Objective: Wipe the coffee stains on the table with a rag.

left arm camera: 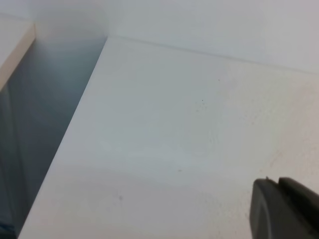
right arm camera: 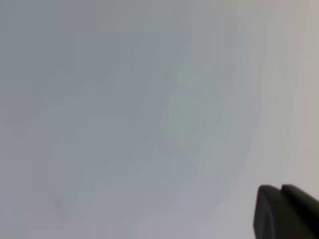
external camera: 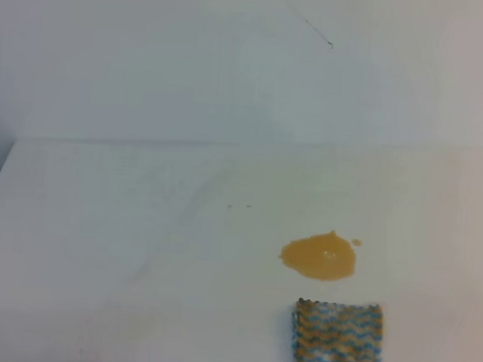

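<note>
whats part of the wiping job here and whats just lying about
For the job: coffee stains, rag, table.
Just lying about: nothing else on the table that the views show; only small dark specks on its surface.

A plain white wall [external camera: 232, 65] stands behind, bearing a thin dark scratch [external camera: 316, 31]; a shadowed grey-blue gap [left arm camera: 40, 124] falls away at far left.

The small knitted rag with blue, white and tan zigzag stripes [external camera: 338, 341] is cut off by the bottom edge of the high view. In each wrist view only a dark gripper corner [left arm camera: 286, 209] [right arm camera: 286, 211] shows, cropped at the lower right; the right wrist view is blurred.
</note>
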Motion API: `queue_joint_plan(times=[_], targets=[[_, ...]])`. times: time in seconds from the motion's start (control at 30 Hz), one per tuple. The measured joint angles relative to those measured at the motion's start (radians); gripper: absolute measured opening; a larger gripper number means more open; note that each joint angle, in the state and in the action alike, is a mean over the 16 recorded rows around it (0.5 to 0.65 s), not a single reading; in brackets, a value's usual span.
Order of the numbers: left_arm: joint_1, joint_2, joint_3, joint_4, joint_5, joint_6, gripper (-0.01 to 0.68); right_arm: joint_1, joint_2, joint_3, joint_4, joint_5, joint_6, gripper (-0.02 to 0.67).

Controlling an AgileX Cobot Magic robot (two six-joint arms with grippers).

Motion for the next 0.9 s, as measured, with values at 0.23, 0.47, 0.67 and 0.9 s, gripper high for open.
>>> queue_joint_plan(times=[0.23, 0.47, 0.67, 0.9], targets=[[0.0, 0.0, 0.0, 0.0, 0.0, -0.001, -0.001, 0.0, 0.0, -0.011, 0.045, -0.165, 0.018, -0.003], [0.0, 0.0, 0.0, 0.0, 0.0, -0.002, -0.001, 0.0, 0.028, -0.15, 0.098, 0.096, 0.035, -0.003], [0.0, 0.0, 0.0, 0.0, 0.0, -0.002, -0.001, 0.0, 0.141, -0.377, 0.136, 0.527, 0.035, -0.002], [0.0, 0.0, 0.0, 0.0, 0.0, -0.001, -0.001, 0.0, 0.376, -0.621, 0.226, 0.923, -0.056, -0.002]])
